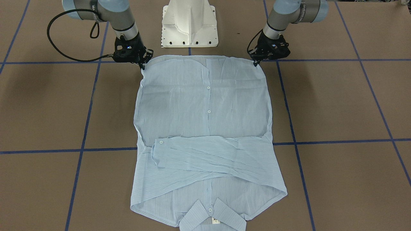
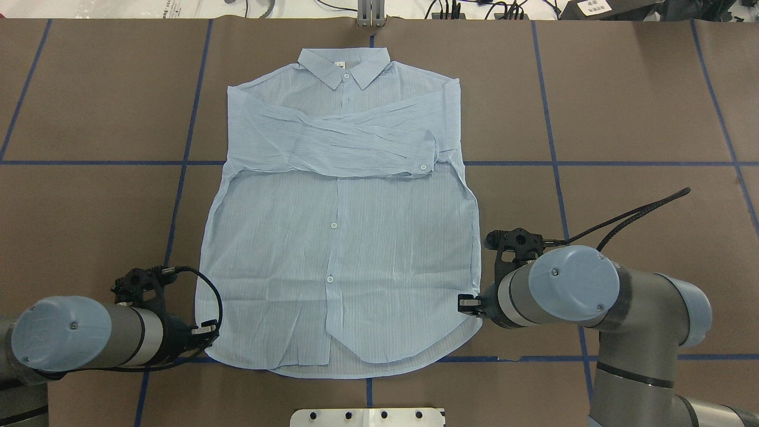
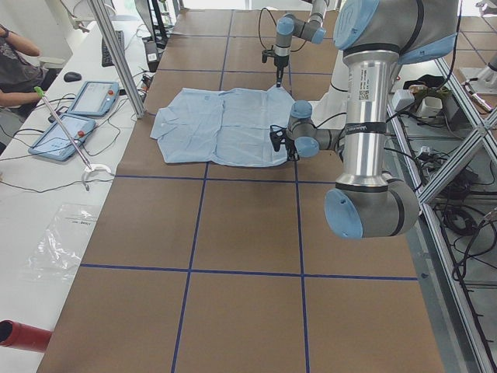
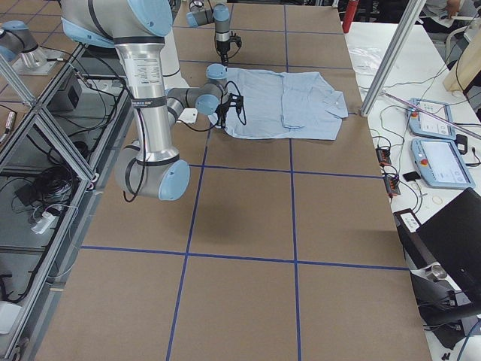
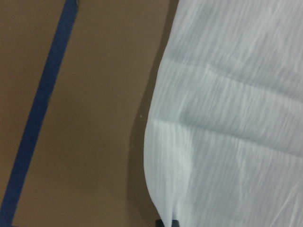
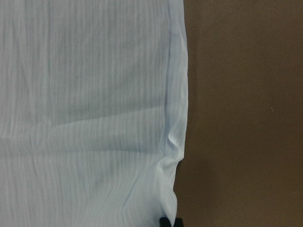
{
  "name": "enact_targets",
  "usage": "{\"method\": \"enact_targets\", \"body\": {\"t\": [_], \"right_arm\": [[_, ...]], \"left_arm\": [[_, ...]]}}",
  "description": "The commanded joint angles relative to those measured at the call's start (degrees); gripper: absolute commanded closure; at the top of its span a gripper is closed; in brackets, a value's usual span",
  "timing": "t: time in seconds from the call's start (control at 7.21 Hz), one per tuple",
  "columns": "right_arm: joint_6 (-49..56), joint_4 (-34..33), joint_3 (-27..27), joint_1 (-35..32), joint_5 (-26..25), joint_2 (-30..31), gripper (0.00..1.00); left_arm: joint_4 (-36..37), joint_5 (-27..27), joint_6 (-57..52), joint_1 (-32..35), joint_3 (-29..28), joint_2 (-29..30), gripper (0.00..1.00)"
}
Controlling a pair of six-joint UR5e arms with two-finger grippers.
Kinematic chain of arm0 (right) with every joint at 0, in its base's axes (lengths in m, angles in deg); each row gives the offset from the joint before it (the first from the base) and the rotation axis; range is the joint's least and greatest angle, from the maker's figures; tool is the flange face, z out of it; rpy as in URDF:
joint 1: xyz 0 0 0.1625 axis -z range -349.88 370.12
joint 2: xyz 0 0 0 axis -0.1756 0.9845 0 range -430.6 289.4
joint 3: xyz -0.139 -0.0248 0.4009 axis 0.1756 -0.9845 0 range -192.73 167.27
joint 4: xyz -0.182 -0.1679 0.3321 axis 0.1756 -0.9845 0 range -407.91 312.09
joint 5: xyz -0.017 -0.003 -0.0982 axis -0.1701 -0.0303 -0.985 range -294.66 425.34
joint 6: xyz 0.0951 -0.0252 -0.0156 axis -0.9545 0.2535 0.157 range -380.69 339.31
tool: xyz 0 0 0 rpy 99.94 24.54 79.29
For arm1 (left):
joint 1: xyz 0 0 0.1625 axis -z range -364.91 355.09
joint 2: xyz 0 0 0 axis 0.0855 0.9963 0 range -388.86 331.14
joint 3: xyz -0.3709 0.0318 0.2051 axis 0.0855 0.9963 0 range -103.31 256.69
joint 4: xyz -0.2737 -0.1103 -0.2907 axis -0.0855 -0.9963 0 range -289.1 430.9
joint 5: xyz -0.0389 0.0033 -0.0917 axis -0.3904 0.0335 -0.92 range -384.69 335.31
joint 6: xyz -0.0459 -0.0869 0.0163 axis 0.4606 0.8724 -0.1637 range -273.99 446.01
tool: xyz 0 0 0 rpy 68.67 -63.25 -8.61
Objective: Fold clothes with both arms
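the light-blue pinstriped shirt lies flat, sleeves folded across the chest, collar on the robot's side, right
Not quite: the light-blue pinstriped button-up shirt lies flat, sleeves folded across the chest, but its collar is on the side away from the robot, the hem nearest it. The overhead exterior view shows this.

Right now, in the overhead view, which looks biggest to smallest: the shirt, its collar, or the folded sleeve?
1. shirt
2. folded sleeve
3. collar
None of these is a close call.

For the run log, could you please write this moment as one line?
shirt: flat, sleeves folded in | left end effector: shut on hem corner | right end effector: likewise
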Motion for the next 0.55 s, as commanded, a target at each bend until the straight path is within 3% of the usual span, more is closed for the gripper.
{"method": "enact_targets", "body": {"t": [0.0, 0.42], "right_arm": [[0.1, 0.1, 1.2, -2.5, 2.9, 0.0, 1.0], [0.6, 0.0, 1.4, -4.3, 4.5, 0.0, 1.0]], "left_arm": [[4.2, -2.3, -0.8, 0.2, 3.3, 0.5, 1.0], [4.3, -2.4, -4.9, 1.7, 3.3, 0.4, 1.0]]}}
